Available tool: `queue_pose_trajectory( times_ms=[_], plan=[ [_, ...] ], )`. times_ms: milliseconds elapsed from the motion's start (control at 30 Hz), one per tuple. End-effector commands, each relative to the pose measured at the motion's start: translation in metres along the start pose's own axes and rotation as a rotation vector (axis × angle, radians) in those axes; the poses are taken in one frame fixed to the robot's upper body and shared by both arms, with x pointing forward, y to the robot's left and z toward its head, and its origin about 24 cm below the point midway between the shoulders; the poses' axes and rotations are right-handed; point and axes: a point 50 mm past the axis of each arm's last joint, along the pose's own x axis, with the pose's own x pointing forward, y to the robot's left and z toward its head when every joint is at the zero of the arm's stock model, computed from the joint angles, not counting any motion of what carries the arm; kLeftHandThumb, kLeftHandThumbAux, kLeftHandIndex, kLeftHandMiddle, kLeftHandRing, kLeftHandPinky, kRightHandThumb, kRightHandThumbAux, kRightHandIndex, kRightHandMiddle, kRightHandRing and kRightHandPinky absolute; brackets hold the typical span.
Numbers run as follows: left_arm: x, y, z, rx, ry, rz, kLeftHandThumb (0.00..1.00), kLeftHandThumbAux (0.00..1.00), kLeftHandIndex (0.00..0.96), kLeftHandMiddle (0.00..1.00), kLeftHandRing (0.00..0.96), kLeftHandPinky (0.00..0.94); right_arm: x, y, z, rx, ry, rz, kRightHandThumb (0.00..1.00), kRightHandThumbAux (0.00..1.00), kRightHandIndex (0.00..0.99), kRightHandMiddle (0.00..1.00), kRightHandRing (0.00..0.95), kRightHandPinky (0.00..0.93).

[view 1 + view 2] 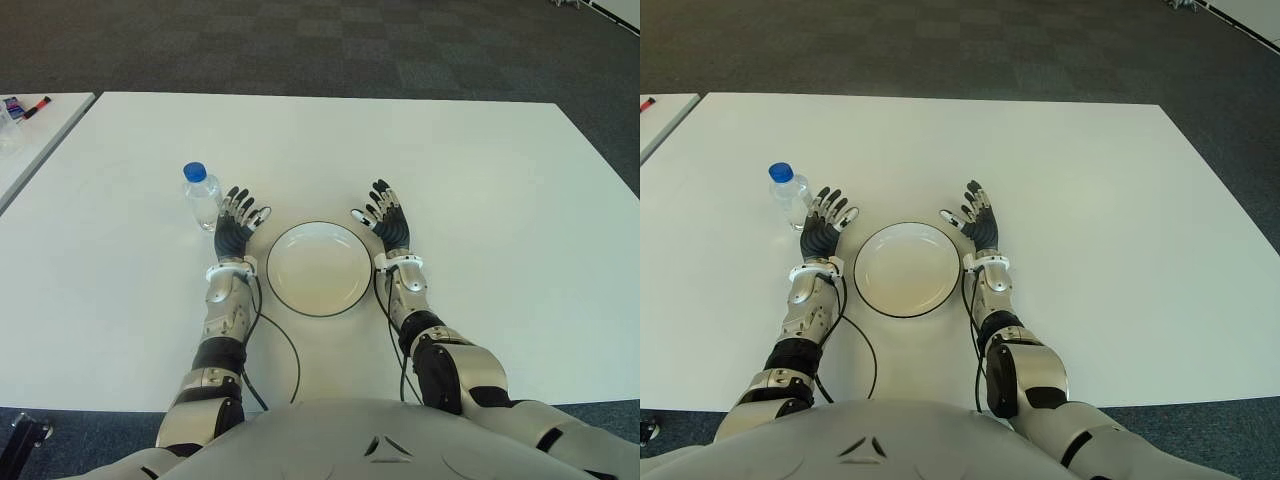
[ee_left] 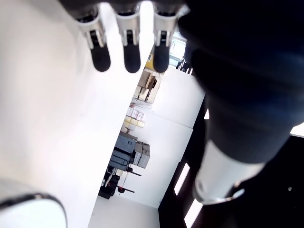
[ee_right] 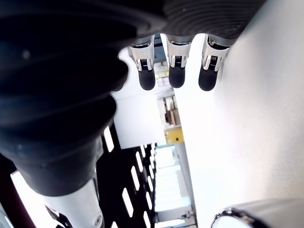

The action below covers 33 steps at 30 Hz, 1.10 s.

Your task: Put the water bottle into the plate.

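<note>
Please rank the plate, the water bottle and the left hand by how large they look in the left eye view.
1. Plate, clearly largest.
2. Left hand, open beside the bottle.
3. Water bottle, though it looks close to the hand in size, so that order is uncertain.

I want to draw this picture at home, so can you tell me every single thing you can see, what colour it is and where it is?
water bottle: one, clear with a blue cap, standing upright on the table just to the left of the left hand's fingers, outside the plate.
plate: one, white with a dark rim, nothing in it, on the table between the two hands.
table: one, white, holding the bottle and the plate.
second table: one, white, at the far left edge, with a few small items on it too tiny to name.
floor: dark grey carpet beyond the table.
left hand: one, black and silver, fingers spread, left of the plate, holding nothing.
right hand: one, black and silver, fingers spread, right of the plate, holding nothing.
</note>
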Motion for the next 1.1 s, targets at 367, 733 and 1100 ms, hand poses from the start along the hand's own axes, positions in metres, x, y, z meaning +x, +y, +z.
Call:
queue_pose_trajectory(
  times_ms=[367,733,1100],
  plan=[
    [-0.007,-0.0061,-0.0176,-0.02,0.076,0.002,0.0,0.9,0.122,0.136,0.132,0.162,-0.02,-0.0072,-0.028,0.015,0.147,-0.042,0.034,0.88,0.063,0.05,0.045,0.102],
    [-0.0069,-0.006,-0.018,-0.014,0.076,0.004,0.0,0.895,0.13,0.141,0.134,0.16,-0.02,-0.0069,-0.0277,0.016,0.143,-0.041,0.026,0.886,0.064,0.049,0.046,0.102],
    [-0.0067,-0.0058,-0.0179,-0.009,0.072,0.007,0.0,0.893,0.129,0.143,0.135,0.164,-0.0199,-0.0066,-0.0275,0.015,0.141,-0.041,0.017,0.893,0.065,0.049,0.046,0.1]
  ],
)
